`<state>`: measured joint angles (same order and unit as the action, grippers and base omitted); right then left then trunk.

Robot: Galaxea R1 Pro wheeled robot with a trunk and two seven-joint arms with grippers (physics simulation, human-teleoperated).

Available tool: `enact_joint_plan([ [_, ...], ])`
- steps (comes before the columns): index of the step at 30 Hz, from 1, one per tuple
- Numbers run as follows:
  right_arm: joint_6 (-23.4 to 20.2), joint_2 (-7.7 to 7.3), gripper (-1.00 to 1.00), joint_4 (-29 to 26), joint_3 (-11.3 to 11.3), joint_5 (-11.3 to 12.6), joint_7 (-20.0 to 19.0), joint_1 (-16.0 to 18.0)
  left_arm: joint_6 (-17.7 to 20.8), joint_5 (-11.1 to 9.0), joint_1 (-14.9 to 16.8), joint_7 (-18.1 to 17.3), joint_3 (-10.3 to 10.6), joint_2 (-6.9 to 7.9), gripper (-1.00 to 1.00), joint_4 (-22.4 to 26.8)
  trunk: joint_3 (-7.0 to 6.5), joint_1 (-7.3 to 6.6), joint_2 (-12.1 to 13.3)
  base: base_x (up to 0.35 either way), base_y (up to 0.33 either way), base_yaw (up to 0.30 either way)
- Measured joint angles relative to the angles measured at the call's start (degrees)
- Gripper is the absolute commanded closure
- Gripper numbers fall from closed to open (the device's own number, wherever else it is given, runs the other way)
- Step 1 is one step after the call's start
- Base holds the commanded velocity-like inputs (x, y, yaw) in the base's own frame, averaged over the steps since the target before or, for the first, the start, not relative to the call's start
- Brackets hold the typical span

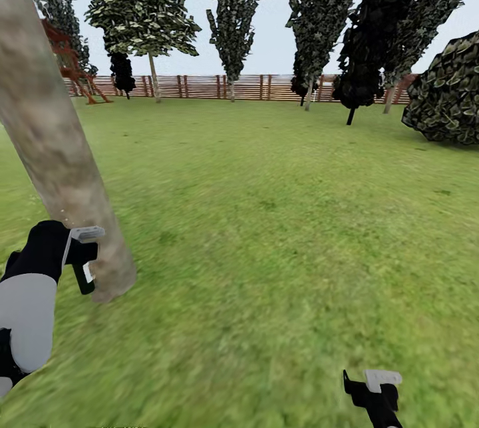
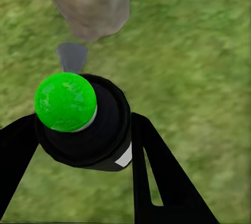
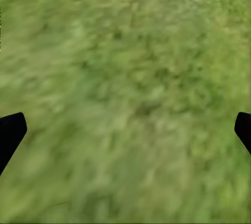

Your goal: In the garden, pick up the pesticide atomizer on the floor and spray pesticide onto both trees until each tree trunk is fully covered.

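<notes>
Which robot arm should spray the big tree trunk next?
The left. Its gripper holds the atomizer right beside the trunk. The right gripper is open over bare grass, away from the trunk.

Tree trunk at near left, open lawn ahead, fence and trees at the far edge.

The tree trunk [image 1: 60, 169] leans across the left foreground, its foot on the lawn [image 1: 279, 228]. Just before that foot, the left gripper [image 1: 78, 256] has its fingers closed around the pesticide atomizer [image 1: 83, 268], the spray head toward the trunk. The right gripper [image 1: 372, 391] hangs at the lower right over bare grass, its fingers spread apart, well clear of the trunk. Behind the lawn runs the fence [image 1: 219, 87], with 1 broad-crowned tree [image 1: 143, 16] left of centre and narrow trees [image 1: 233, 16] ranged to its right. A bush [image 1: 449, 92] sits at far right.
</notes>
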<state>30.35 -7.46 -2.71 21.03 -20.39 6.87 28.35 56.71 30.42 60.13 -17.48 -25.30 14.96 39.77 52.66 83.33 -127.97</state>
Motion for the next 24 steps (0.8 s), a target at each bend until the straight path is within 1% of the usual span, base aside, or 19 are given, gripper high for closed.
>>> enact_joint_plan([
  [5,-0.05,0.0,-1.0,0.0,0.0,0.0,0.0,0.0,0.0,0.2,0.0,0.01,0.0,0.56,1.0,0.08,0.0,0.0,0.0,0.089,-0.265,0.275],
  [8,-0.01,0.0,-1.0,0.0,0.0,0.0,0.0,0.0,-0.02,0.28,0.0,0.09,0.0,0.63,1.0,0.08,0.0,0.0,0.0,0.089,-0.265,0.278],
  [14,-0.05,0.0,-1.0,0.0,0.0,0.0,0.0,0.0,-0.07,0.08,0.0,0.29,-0.23,0.44,1.0,0.09,0.0,-0.01,0.0,0.129,-0.25,0.278],
  [18,-0.05,0.0,-1.0,-0.01,0.01,0.0,-0.02,-0.01,-0.05,-0.02,0.01,0.36,-0.27,0.22,1.0,0.09,0.0,-0.01,0.0,0.186,-0.096,0.278],
  [20,-0.08,0.0,-1.0,-0.01,0.02,0.01,-0.02,-0.01,-0.12,-0.16,0.11,0.41,-0.09,-0.15,1.0,0.44,0.0,0.0,0.0,0.026,-0.01,0.273],
  [21,-0.09,0.0,-1.0,-0.01,0.02,0.01,-0.02,-0.01,-0.21,-0.08,0.15,0.62,-0.03,-0.43,1.0,1.49,0.0,0.01,0.0,0.008,-0.003,0.197],
  [23,-0.09,0.0,-1.0,-0.01,0.02,0.01,-0.02,-0.01,-0.26,-0.05,0.17,0.99,0.07,-1.31,1.0,2.15,0.0,0.01,0.0,0.004,-0.002,0.099],
  [24,-0.08,0.0,-1.0,-0.01,0.02,0.0,-0.02,-0.01,-0.23,-0.11,0.18,1.33,0.1,-2.03,1.0,2.31,0.0,0.01,0.0,0.001,-0.001,0.034],
])
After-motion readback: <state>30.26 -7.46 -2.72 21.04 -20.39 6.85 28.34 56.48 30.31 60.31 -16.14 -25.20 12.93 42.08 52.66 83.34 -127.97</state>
